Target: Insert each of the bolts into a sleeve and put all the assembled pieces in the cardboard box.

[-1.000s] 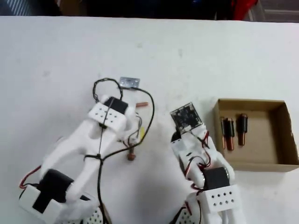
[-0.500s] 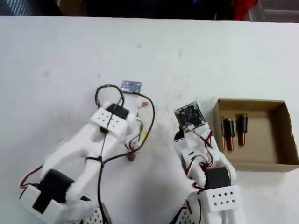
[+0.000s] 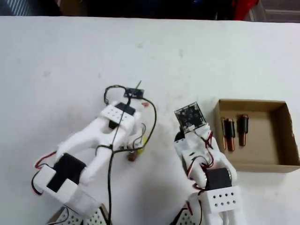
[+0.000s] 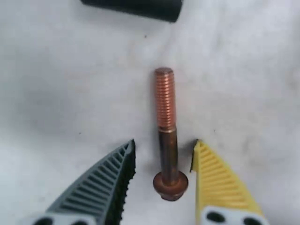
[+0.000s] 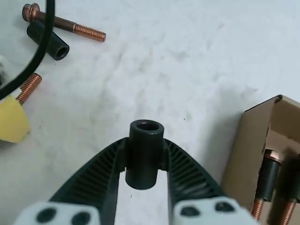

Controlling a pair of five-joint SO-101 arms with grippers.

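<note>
A copper bolt (image 4: 166,140) lies flat on the white table, its shank between the fingers of my open left gripper (image 4: 164,143); its grey and yellow fingers stand on either side of it without touching it. The end of a black sleeve (image 4: 136,7) lies just beyond the bolt's threaded tip. My right gripper (image 5: 145,145) is shut on another black sleeve (image 5: 144,154), held with its open bore facing away from the wrist. From above, the left arm (image 3: 117,124) sits mid-table and the right arm (image 3: 199,154) is beside the cardboard box (image 3: 276,159).
The box holds assembled bolt-and-sleeve pieces (image 3: 229,133) (image 3: 243,129). A second loose bolt (image 5: 63,21) and a black sleeve (image 5: 47,40) lie on the table past the left gripper's yellow finger (image 5: 11,122). A bolt head (image 3: 131,157) shows beside the left arm.
The left arm has swung right and toward the right arm, its wrist turning. The right arm shifted slightly at first, then stayed still with its sleeve.
</note>
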